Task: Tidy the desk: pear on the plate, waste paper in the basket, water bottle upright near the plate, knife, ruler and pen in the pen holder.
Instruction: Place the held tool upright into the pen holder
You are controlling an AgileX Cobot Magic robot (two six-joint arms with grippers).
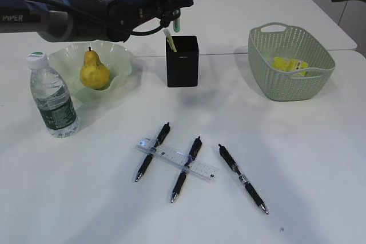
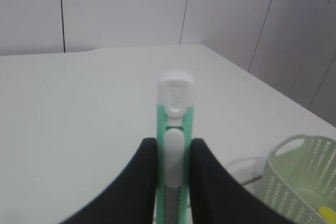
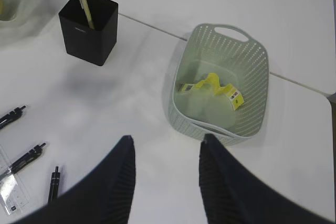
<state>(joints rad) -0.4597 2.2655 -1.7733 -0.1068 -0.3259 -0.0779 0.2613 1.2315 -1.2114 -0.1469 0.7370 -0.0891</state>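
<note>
At the upper middle of the exterior frame the left pincer [image 1: 176,5] hangs above the pen holder [image 1: 182,61], pinching a green-and-white knife [image 1: 178,20]; the left wrist view shows that knife [image 2: 175,156] squeezed between the two dark fingers [image 2: 140,182], its white end sticking out past them. The knife's lower end sits just over the holder's open top, and a pale yellowish tip of something pokes out of the holder beside it; whether the two touch is unclear. The right pincer [image 3: 165,182] appears at the top right corner of the exterior frame and in its own wrist view, spread with nothing between its fingers, hovering over bare counter [image 3: 131,93] near the basket [image 3: 252,51]. Inside the basket lies the waste paper [image 3: 210,85], yellow scraps on the bottom. At the left of the exterior frame the pear [image 1: 94,71] rests on the plate [image 1: 123,55], directly under the left arm, and the water bottle [image 1: 52,96] stands upright just in front of the plate toward the lower left. In the lower middle of the frame the ruler [image 1: 178,159] lies flat across two black pens [image 1: 152,151], well apart from the holder and from both pincers; a third pen lies to their right, clear of the ruler. Between the pens and the holder the counter is open.
</note>
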